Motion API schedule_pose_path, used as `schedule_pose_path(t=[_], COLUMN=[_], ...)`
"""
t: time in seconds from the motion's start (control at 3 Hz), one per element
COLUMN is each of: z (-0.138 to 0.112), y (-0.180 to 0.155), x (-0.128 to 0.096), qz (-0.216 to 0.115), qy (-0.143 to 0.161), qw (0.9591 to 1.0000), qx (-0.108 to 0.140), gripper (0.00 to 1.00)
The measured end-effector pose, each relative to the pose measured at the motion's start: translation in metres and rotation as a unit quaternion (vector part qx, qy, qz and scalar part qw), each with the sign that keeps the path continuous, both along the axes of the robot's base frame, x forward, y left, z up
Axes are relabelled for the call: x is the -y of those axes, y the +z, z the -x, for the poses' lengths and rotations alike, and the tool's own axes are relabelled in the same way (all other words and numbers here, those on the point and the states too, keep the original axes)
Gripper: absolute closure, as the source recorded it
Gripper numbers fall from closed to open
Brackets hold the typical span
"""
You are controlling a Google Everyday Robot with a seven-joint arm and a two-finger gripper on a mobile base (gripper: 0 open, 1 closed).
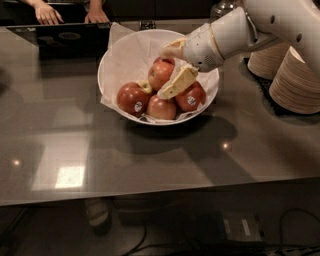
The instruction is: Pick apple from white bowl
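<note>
The white bowl (107, 64), lined with crinkled white paper, stands on the dark table at centre back. The lighter red apple (158, 75) with pale streaks lies on top of the pile in it. My gripper (163, 74) reaches into the bowl from the right. It is open. One pale finger (172, 50) is above and behind the apple, and the other finger (176, 83) is in front of it to the right. The fingers straddle the apple's right side. I cannot tell whether they touch it.
Darker red apples (132, 99), two with white stickers, and a small yellow-green apple (145, 87) share the bowl. Stacks of beige plates (299, 80) stand at the right. A dark laptop (65, 37) and a person's hands (47, 12) are at the back left.
</note>
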State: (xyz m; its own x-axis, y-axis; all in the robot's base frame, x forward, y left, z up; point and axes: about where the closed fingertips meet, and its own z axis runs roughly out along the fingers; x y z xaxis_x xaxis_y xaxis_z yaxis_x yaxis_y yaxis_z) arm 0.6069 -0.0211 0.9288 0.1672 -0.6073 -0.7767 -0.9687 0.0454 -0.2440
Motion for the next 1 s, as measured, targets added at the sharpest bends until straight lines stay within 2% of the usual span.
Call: schedule_pose_path(t=[0.67, 1.0], z=[-0.0021, -0.0029], y=[-0.0042, -0.0053], x=[-0.0005, -0.0006], qz=[-0.003, -0.004], qy=[-0.001, -0.002], qw=[1.0000, 1.0000], qx=[-0.004, -0.005], gripper=[0.35, 0.38])
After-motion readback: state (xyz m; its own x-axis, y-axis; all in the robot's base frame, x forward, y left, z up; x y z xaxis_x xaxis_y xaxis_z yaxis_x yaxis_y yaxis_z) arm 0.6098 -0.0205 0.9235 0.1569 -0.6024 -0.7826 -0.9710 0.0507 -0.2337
